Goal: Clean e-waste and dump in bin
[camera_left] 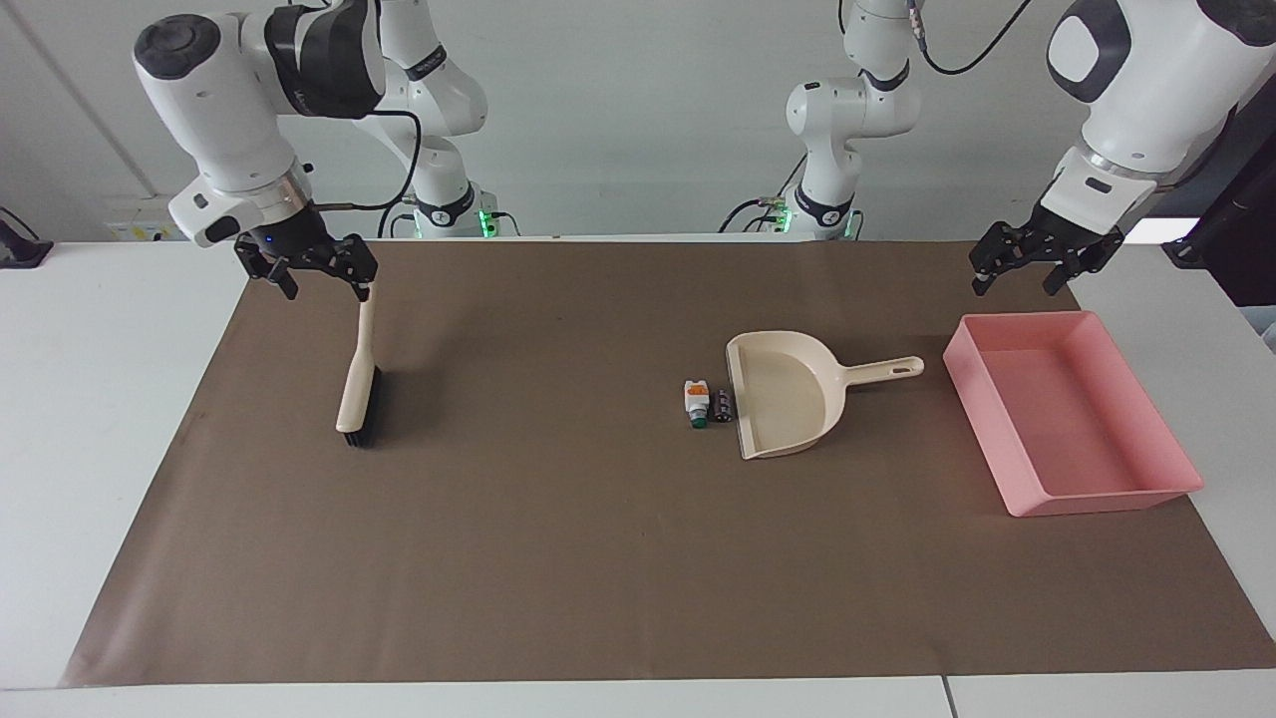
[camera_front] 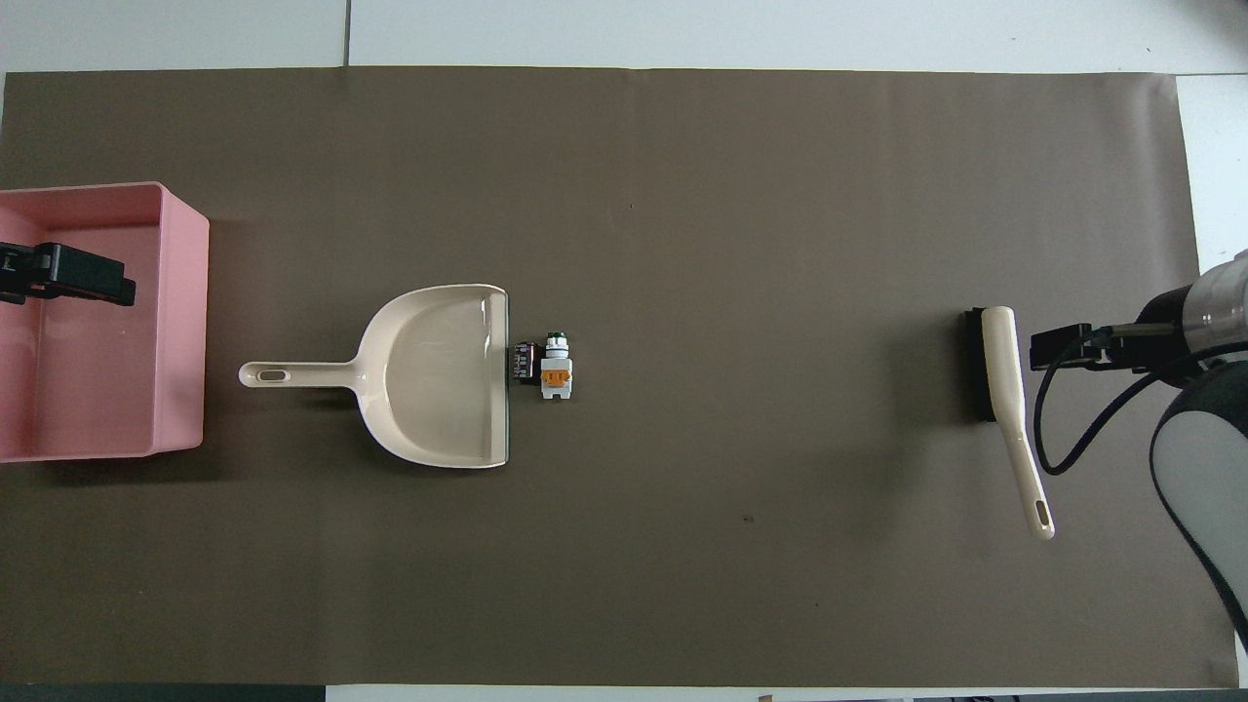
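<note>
- The right gripper (camera_left: 315,271) hangs in the air with its jaws spread wide, over the bristle end of the brush at the right arm's end of the mat; it holds nothing.
- The left gripper (camera_left: 1027,263) is raised over the mat beside the bin, at the left arm's end, jaws wide and empty.
- The brush (camera_left: 357,377) lies flat on the brown mat (camera_left: 558,558), its handle pointing toward the robots and its black bristles at the end farther from them.
- The dustpan (camera_left: 788,393) sits near the middle of the mat, its handle pointing toward the bin.
- The white block (camera_left: 696,401) and the black piece (camera_left: 723,405) lie side by side, touching; the black piece is just at the dustpan's open lip, the block on its outer side.
- The pink bin (camera_left: 1097,494) stands well apart from them at the left arm's end, with nothing in it.
</note>
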Controlling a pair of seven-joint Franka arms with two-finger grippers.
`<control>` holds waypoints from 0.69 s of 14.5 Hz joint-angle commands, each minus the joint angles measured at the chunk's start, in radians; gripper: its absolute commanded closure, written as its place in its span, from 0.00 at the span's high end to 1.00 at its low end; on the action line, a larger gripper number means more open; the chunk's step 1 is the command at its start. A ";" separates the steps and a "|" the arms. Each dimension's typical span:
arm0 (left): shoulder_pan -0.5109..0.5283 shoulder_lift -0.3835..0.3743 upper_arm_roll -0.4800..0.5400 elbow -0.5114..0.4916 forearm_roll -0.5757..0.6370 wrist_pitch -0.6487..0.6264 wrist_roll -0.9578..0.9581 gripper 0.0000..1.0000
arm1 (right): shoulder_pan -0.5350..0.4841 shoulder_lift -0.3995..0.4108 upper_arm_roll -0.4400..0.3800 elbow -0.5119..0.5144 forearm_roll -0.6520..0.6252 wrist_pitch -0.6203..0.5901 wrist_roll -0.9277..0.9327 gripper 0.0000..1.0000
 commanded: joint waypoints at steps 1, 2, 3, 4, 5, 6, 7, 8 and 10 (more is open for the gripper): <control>0.004 -0.021 -0.009 -0.028 0.017 0.032 0.216 0.98 | -0.022 -0.059 0.005 -0.187 0.008 0.105 -0.022 1.00; 0.003 -0.021 -0.011 -0.031 0.017 0.032 0.319 0.98 | -0.022 -0.051 0.005 -0.211 0.008 0.111 -0.017 1.00; -0.003 -0.023 -0.014 -0.036 0.017 0.034 0.411 0.98 | -0.025 -0.037 0.005 -0.232 0.008 0.132 -0.019 1.00; -0.010 -0.024 -0.011 -0.036 0.017 0.035 0.512 0.97 | -0.043 -0.028 0.003 -0.263 0.008 0.175 -0.026 1.00; -0.010 -0.023 -0.014 -0.037 0.017 0.035 0.621 0.97 | -0.061 -0.026 0.005 -0.302 0.008 0.218 -0.045 1.00; -0.011 -0.020 -0.014 -0.039 0.017 0.037 0.720 0.97 | -0.068 -0.026 0.005 -0.336 0.008 0.250 -0.078 1.00; -0.013 -0.017 -0.014 -0.045 0.017 0.037 0.817 0.97 | -0.075 -0.026 0.003 -0.359 0.008 0.261 -0.097 1.00; -0.022 -0.017 -0.014 -0.059 0.017 0.055 0.929 0.97 | -0.084 -0.017 0.003 -0.369 0.008 0.267 -0.097 1.00; -0.023 -0.020 -0.014 -0.094 0.017 0.080 1.147 0.97 | -0.089 -0.013 0.003 -0.402 0.008 0.301 -0.127 1.00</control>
